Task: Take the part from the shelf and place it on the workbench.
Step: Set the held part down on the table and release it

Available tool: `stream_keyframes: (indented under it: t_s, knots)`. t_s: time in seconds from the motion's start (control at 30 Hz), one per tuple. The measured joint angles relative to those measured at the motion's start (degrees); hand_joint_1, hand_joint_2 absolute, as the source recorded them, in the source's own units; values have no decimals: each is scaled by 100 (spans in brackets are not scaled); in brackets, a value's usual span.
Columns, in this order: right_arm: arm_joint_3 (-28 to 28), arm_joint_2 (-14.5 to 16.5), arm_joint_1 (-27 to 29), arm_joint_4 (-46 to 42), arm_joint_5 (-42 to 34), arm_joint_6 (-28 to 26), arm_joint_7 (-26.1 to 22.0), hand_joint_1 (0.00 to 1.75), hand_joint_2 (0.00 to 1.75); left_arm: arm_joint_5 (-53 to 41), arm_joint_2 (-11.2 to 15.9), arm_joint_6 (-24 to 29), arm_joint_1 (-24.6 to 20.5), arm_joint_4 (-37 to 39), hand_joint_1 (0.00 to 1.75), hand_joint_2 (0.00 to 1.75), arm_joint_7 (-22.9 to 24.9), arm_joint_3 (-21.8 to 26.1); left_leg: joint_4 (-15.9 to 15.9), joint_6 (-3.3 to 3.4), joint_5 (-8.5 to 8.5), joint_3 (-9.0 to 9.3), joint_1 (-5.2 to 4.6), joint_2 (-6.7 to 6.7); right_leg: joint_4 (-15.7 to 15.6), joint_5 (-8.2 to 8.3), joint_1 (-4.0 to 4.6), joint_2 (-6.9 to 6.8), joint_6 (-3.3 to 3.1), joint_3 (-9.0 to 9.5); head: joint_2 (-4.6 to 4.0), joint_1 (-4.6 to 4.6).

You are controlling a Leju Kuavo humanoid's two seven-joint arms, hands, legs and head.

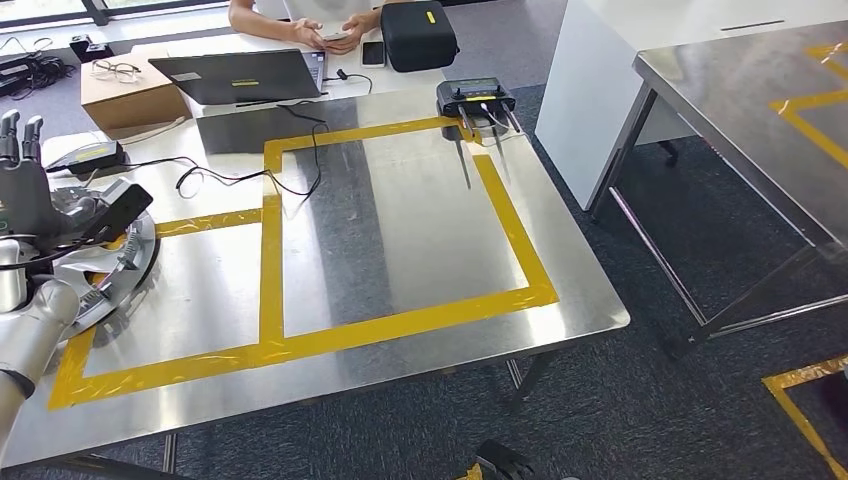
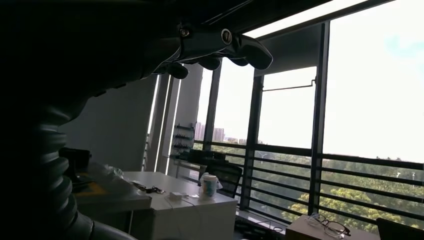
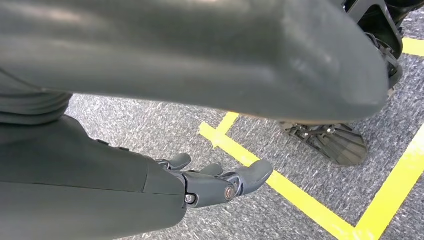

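The part (image 1: 118, 272) is a round silver metal disc with a toothed ring. It lies on the steel workbench (image 1: 400, 240) near its left edge, across the tape of the left yellow-taped field, partly outside it. My left hand (image 1: 40, 195) stands just behind and over it, fingers pointing up and dark thumb reaching across the disc's top. In the left wrist view the fingers (image 2: 215, 50) are stretched out with nothing in them. My right hand (image 3: 220, 180) hangs over the carpet floor, its fingers loosely spread and holding nothing.
A laptop (image 1: 245, 77), a cardboard box (image 1: 125, 95), a black case (image 1: 418, 35) and a person sit at the bench's far side. A black device with probes (image 1: 476, 98) stands at the taped square's far corner. Cables (image 1: 250, 180) trail across. A second steel table (image 1: 760, 110) stands right.
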Motion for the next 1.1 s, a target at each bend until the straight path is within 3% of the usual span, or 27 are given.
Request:
stream_keyframes:
  t_s: [0.07, 0.13, 0.2, 0.27, 0.3, 0.37, 0.4, 0.5, 0.6, 0.77, 1.1]
  knots:
    - [0, 0, 4, 0, 0, 0, -1, 0, 0, 19, -10, 10, 0, -1, 0, 175, -21, 15, 0, 0, 0, 0, 0, 0, 0, 0, 0, 0, 0, 0, 0, 0]
    - [0, 1, 10, 0, 0, 0, 0, 0, 0, 239, -37, 102, 8, -15, 0, 87, -287, 65, 0, 0, 0, 1, 0, 0, 0, 0, 0, 0, 0, 0, 0, 0]
    - [0, 3, 18, 0, 1, 0, -1, 0, 0, 967, -143, 251, 85, -177, 0, 0, -1119, 244, 1, 0, 0, 4, -2, -2, 0, 0, -1, -1, 1, 1, 0, 0]
    - [0, 10, 25, 0, 5, 0, -2, 0, 0, 2236, -336, 331, 286, -625, 0, 0, -2287, 528, 1, 3, -2, 5, -5, -8, -1, -3, -4, -8, 6, 5, 0, 0]
    - [0, 16, 26, 0, 8, 0, -5, 0, 0, 2918, -441, 345, 438, -947, 0, 44, -2731, 615, 1, 6, -4, 8, -7, -12, -1, -6, -6, -13, 10, 10, 0, 0]
    - [0, 31, 30, 0, 6, 0, -32, 0, 0, 3975, -649, 368, 835, -1757, 0, 131, -3128, 490, 1, 16, -11, 16, -13, -16, -1, -14, -13, -19, 21, 20, 0, 0]
    - [0, 38, 38, 0, 1, 0, -53, 0, 0, 4214, -736, 378, 1060, -2202, 0, 131, -3170, 305, 1, 22, -15, 20, -16, -17, -1, -17, -16, -20, 26, 23, 0, 1]
    - [-1, 46, 60, 0, -7, 0, -103, 0, 0, 4038, -945, 382, 1595, -3262, 0, 0, -3144, -297, 1, 40, -25, 19, -18, -25, -1, -29, -24, -35, 43, 32, 0, 2]
    - [-1, 55, 57, 0, -7, 0, -103, 0, 0, 3956, -1040, 232, 1843, -3797, 0, 0, -2958, -639, 1, 53, -34, 9, -20, -23, -1, -33, -35, -29, 50, 36, 0, 2]
    - [-1, 63, 48, 0, 7, 0, -34, 0, 0, 4449, -1036, -180, 2028, -4011, 0, 0, -2855, -880, 1, 67, -42, 16, -22, -17, -2, -40, -37, -31, 61, 41, 0, 1]
    - [-1, 68, 40, 0, 56, 0, -20, 0, 0, 4535, -1017, -73, 2386, -4071, 0, 0, -2878, -995, 23, 91, -53, 28, -57, -23, -2, -41, -58, -35, 88, 48, 0, 1]
